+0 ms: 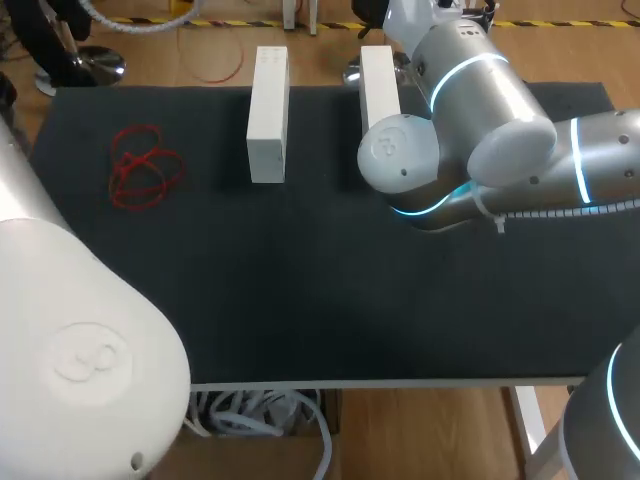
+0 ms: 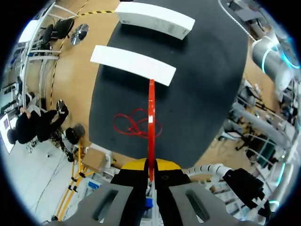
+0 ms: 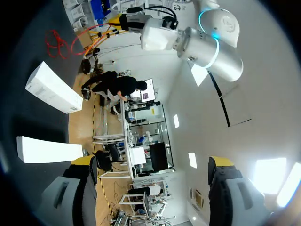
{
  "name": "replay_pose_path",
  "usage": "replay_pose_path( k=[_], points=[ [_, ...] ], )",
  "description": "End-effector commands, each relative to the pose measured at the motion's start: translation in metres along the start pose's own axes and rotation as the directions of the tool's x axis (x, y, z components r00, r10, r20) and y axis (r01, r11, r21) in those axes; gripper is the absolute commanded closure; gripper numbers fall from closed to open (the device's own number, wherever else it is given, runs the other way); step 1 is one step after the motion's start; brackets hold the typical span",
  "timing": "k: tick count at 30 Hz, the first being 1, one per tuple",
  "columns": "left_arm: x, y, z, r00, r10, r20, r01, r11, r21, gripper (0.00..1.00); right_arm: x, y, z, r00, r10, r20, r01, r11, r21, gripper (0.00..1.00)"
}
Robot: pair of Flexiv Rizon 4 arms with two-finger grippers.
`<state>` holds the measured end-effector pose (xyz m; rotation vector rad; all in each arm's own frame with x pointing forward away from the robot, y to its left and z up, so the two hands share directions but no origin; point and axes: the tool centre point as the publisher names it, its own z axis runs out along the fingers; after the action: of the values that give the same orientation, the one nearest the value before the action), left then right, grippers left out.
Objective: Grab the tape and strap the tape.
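Note:
A loose tangle of red tape (image 1: 143,167) lies on the black table (image 1: 330,300) at the far left. In the left wrist view my left gripper (image 2: 150,167) is shut on a straight red strip of tape (image 2: 151,117) that sticks out ahead of its yellow tips, high above the tangle (image 2: 134,125). My right gripper (image 3: 150,162) is open and holds nothing; it points out sideways past the table, with the tangle (image 3: 59,40) far off. In the head view neither gripper is plainly seen.
Two long white boxes (image 1: 268,112) (image 1: 378,85) lie side by side at the back of the table. My right arm (image 1: 480,130) hangs over the back right part. My left arm's bulk (image 1: 70,340) covers the front left corner.

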<state>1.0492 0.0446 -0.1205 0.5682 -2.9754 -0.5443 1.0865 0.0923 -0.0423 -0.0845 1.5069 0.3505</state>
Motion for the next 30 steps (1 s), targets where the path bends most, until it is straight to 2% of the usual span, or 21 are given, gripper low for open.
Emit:
replay_pose_path(
  k=[1, 4, 8, 9, 10, 30],
  points=[
    [0.0004, 0.0195, 0.0144, 0.999, -0.035, -0.008, 0.036, 0.998, 0.049, 1.00, -0.0021, 0.0001, -0.0002, 1.000, -0.002, -0.007, 0.002, 1.000, 0.000, 0.00],
    [-0.0025, 0.0272, 0.0180, 0.998, -0.055, -0.013, 0.055, 0.997, 0.045, 1.00, -0.0021, 0.0001, -0.0002, 1.000, -0.002, -0.007, 0.002, 1.000, 0.000, 0.00],
    [-0.0058, 0.0289, 0.0179, 0.999, -0.052, -0.012, 0.053, 0.998, 0.038, 1.00, -0.0021, 0.0001, -0.0002, 1.000, -0.002, -0.007, 0.002, 1.000, 0.000, 0.00],
    [-0.0058, 0.0289, 0.0179, 0.999, -0.052, -0.012, 0.053, 0.998, 0.038, 0.65, -0.0021, 0.0001, -0.0002, 1.000, -0.002, -0.007, 0.002, 1.000, 0.000, 0.00],
    [-0.0058, 0.0289, 0.0179, 0.999, -0.052, -0.012, 0.053, 0.998, 0.038, 0.00, -0.0021, 0.0001, -0.0002, 1.000, -0.002, -0.007, 0.002, 1.000, 0.000, 0.00],
    [-0.0058, 0.0289, 0.0179, 0.999, -0.052, -0.012, 0.053, 0.998, 0.038, 0.00, -0.0021, 0.0001, -0.0002, 1.000, -0.002, -0.007, 0.002, 1.000, 0.000, 0.00]
  ],
)
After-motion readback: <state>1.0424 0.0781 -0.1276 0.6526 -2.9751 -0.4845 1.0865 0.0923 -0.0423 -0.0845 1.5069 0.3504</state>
